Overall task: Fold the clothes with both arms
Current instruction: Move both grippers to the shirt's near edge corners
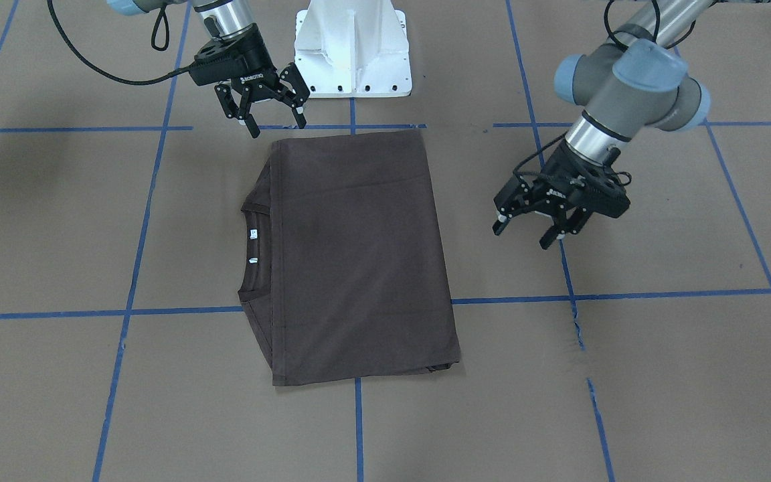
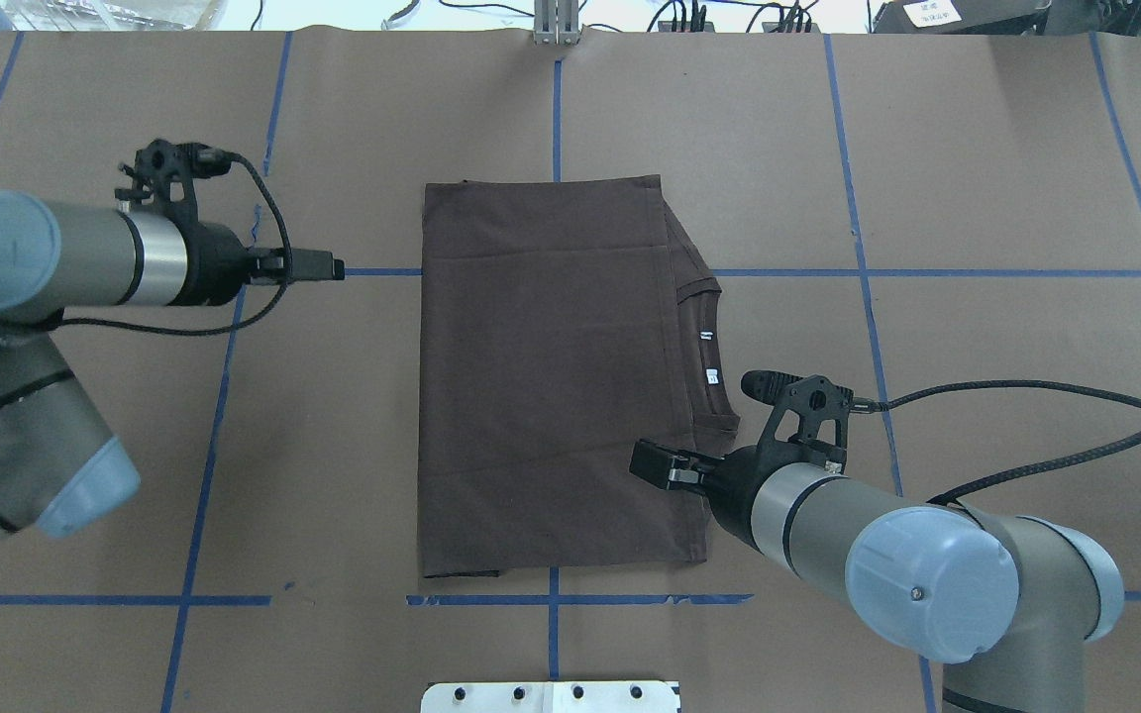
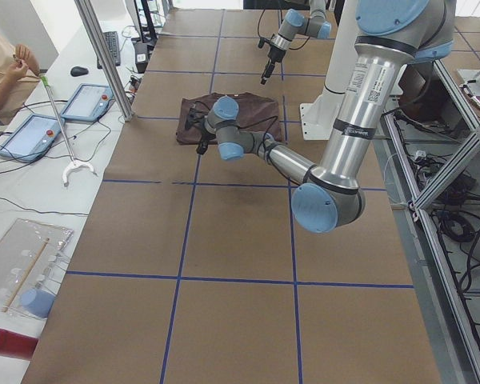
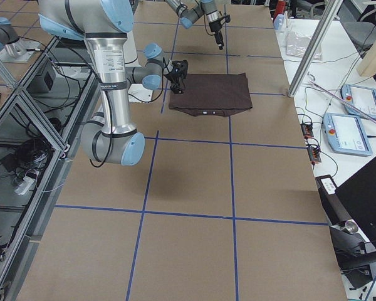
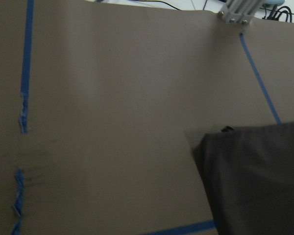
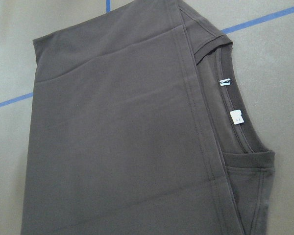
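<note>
Brown shirt (image 1: 359, 254) lies flat mid-table (image 1: 57, 221), folded into a neat rectangle; sleeves are tucked under, a small bit of fabric sticks out at the short edge far from the white base; the collar (image 6: 227, 100) shows along the robot's right edge of the fold, two small white labels (image 1: 252, 233) inside it; the shirt sits across the blue tape lines (image 1: 136, 254) on the brown paper cover, one short edge near the white base (image 1: 352, 60).

Left gripper (image 1: 523, 234): fingers apart, holding nothing; hangs over bare paper beside the shirt's left long edge, clear of the fabric; left arm (image 1: 626, 87) reaches in from that side. Its wrist camera sees mostly paper and tape, with one shirt corner (image 5: 255, 181) low at the right of the frame.

Right gripper (image 1: 277, 126): fingers apart, also holding nothing; sits at the shirt's corner nearest the base, on the collar side; in the front view the tips are just off the fabric edge, in the overhead view they overlap it, so it hangs above that corner; contact with the cloth cannot be told; right arm (image 1: 225, 20) comes down from beside the base. Its wrist camera is filled by the shirt, folded panel left, collar right.
</note>
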`<state>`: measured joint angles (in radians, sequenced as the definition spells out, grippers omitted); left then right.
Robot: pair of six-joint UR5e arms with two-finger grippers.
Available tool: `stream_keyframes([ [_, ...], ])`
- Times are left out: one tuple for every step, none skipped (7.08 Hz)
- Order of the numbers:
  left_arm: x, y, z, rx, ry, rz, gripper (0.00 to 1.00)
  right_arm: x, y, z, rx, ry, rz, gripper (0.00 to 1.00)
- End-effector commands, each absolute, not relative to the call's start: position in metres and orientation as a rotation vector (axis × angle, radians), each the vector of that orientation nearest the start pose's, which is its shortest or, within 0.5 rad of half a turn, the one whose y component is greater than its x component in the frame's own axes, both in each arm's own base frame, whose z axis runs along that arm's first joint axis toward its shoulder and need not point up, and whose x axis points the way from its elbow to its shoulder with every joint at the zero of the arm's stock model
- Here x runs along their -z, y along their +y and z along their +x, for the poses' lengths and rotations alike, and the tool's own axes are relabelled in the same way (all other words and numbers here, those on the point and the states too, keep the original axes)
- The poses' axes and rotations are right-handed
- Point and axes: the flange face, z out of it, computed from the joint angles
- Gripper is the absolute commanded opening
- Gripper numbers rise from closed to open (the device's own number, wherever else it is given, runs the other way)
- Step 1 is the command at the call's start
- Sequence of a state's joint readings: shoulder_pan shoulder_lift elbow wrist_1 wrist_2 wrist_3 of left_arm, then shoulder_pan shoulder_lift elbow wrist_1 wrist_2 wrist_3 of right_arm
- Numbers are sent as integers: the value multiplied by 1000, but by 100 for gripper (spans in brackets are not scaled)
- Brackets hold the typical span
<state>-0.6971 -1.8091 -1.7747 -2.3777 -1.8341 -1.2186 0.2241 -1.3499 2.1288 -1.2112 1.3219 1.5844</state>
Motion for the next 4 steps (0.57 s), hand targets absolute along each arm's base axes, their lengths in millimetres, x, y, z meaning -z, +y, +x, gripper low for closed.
stream_keyframes([
  [-314,-347,416,289,1245,249,94,-251,-276,-446,-402,-1127,336,100],
  [-313,-314,443,391,1232,161,80,-251,-277,-446,-406,-1126,337,100],
  [-317,-282,470,478,1219,113,64,-252,-279,-445,-414,-1124,337,100],
  [-318,-257,489,528,1196,75,59,-252,-280,-445,-418,-1125,337,100],
])
